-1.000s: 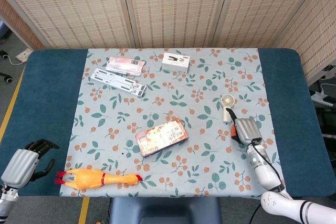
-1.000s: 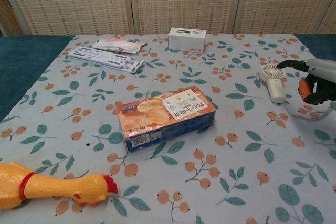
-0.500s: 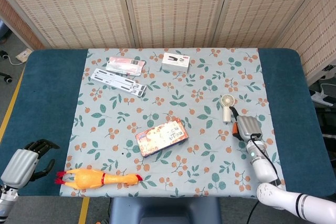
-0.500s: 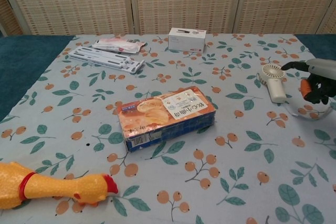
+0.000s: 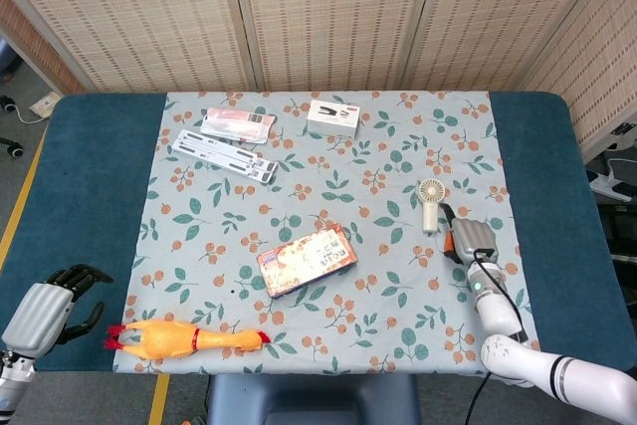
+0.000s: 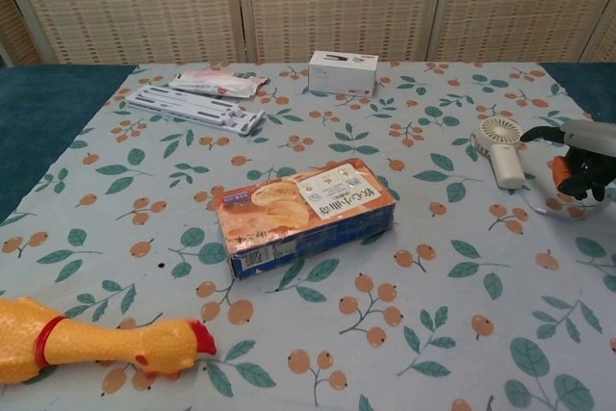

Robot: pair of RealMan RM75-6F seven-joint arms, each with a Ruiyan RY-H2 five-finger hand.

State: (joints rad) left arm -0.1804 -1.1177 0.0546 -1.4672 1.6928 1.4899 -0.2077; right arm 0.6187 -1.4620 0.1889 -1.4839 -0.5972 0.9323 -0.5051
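Note:
My right hand [image 5: 472, 242] hovers low over the flowered cloth at the right, just right of a small white hand-held fan [image 5: 430, 201]. In the chest view the right hand [image 6: 583, 153] holds nothing: one finger reaches toward the fan [image 6: 502, 146] without touching it, and the others are curled under. My left hand [image 5: 47, 306] hangs off the table's front left corner with loosely spread fingers and nothing in it. It is left of a yellow rubber chicken [image 5: 184, 337] and shows only in the head view.
An orange snack box [image 5: 307, 260] lies mid-table. A white box [image 5: 333, 116], a pink packet [image 5: 239, 124] and a grey folded stand [image 5: 224, 154] lie at the back. The blue table [image 5: 90, 176] shows on both sides of the cloth.
My right hand has drifted slightly to the right, away from the fan. The fan, the left hand and the other objects have not moved.

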